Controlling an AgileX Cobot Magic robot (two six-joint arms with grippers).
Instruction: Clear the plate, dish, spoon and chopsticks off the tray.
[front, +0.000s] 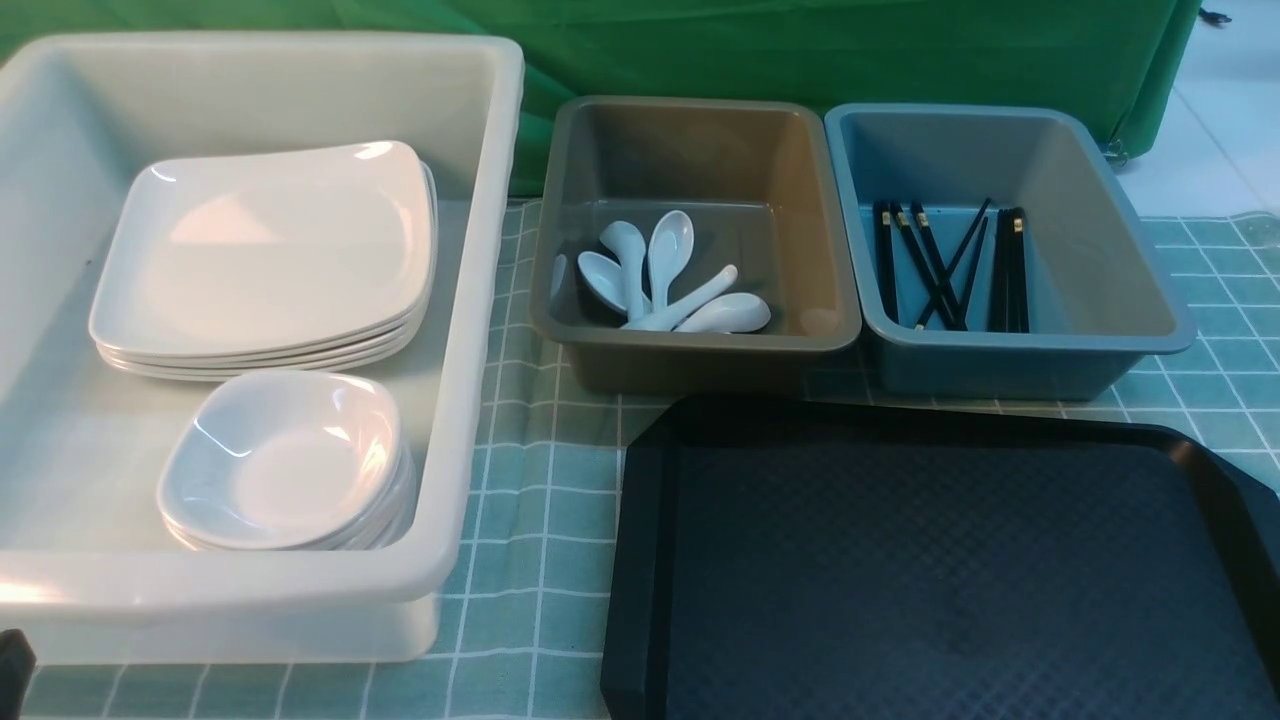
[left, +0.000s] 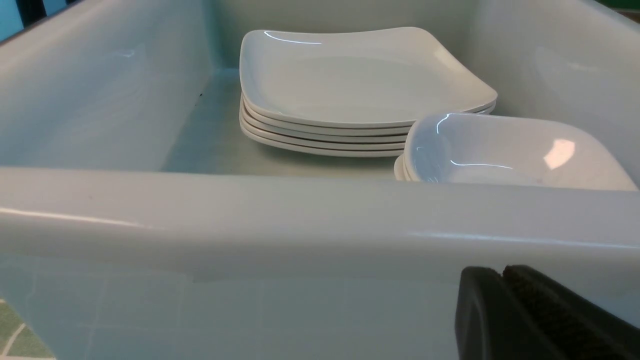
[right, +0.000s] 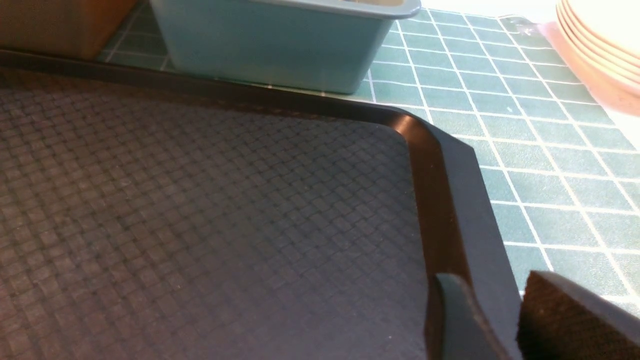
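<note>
Glossy white plates (front: 265, 250) lie stacked inside a deep white bin (front: 470, 300) at the upper left of the front view, with a stack of small white dishes (front: 285, 460) nearer the camera in the same bin. At the top center, a grey-brown bin (front: 700, 340) holds five white spoons (front: 670, 250), some overlapping. Just beside it, toward the upper right, black chopsticks (front: 935, 265) banded in gold rest in a blue-grey bin (front: 1030, 340), several of them crossed. The black tray (front: 960, 560), its textured surface bare in the part shown, fills the lower right of the frame on a bench (front: 540, 520) covered in green checked cloth, a green drape (front: 700, 50) hanging behind the bins. The left jaws (left: 502, 275), seen at the lower right of the left wrist view, are closed together with nothing between them, in front of the white bin's outer wall. The right jaws (right: 487, 280) stand partly open and empty above the tray's edge in the right wrist view. Which plate, dish, spoon or chopsticks are the task's own cannot be told from the matching pieces gathered in the bins.
</note>
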